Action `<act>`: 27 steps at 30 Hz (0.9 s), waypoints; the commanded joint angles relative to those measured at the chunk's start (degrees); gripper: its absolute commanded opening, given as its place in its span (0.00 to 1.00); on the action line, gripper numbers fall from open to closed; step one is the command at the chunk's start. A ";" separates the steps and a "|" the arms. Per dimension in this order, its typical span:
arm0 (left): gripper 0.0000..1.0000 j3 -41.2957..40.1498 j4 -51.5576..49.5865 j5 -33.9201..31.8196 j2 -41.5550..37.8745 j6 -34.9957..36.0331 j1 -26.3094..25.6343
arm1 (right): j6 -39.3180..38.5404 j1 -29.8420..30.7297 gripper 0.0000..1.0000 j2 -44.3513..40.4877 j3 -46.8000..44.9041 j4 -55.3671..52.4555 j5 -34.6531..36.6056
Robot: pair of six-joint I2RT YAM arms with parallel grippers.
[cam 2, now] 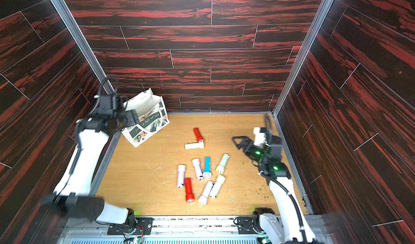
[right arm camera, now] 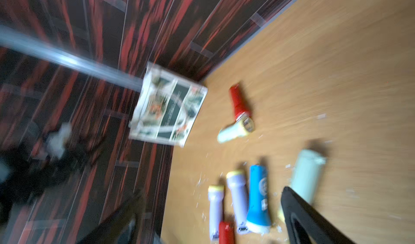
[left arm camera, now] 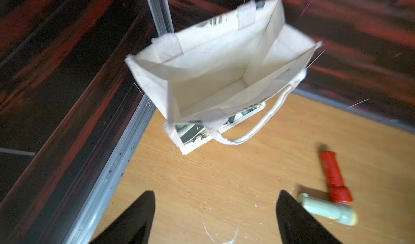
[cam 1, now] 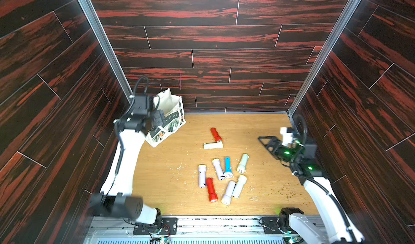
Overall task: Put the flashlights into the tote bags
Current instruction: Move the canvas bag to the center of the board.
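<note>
Wood tabletop (cam 1: 170, 186), dark walls (cam 1: 213, 36), tote bag (left arm camera: 202, 74) far left.
Bare lining inside, flashlights (cam 1: 227, 167) all outside; left gripper (left arm camera: 215, 193) and right gripper (cam 1: 263, 140) both spread, holding nothing.

In both top views the table (cam 1: 157, 186) is brightly, evenly lit from above, and the flashlights (cam 1: 211, 189) cast short soft shadows. The left arm (cam 1: 122, 205) is smeared by blur; the corner posts (cam 1: 101, 41) splay at the edges. The right wrist view is heavily streaked, the left wrist view softer around the tote bag (left arm camera: 213, 74).
</note>
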 commanded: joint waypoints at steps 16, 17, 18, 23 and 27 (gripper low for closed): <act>0.90 31.11 -11.20 -5.10 30.26 15.26 -0.66 | -15.73 22.16 0.93 5.88 7.61 -1.55 11.41; 0.91 32.21 -11.15 -5.47 31.57 15.90 -0.67 | -16.19 22.16 0.93 5.41 7.61 -2.22 11.98; 0.91 32.97 -11.04 -5.70 32.61 16.44 -0.72 | -16.51 22.13 0.93 5.09 7.62 -2.85 12.55; 0.89 36.88 -10.49 -4.72 37.22 19.15 -1.15 | -18.20 22.17 0.93 5.06 7.84 -4.95 13.86; 0.85 37.87 -9.72 -0.31 38.64 20.56 -2.02 | -18.89 22.16 0.92 5.56 8.64 -5.61 14.48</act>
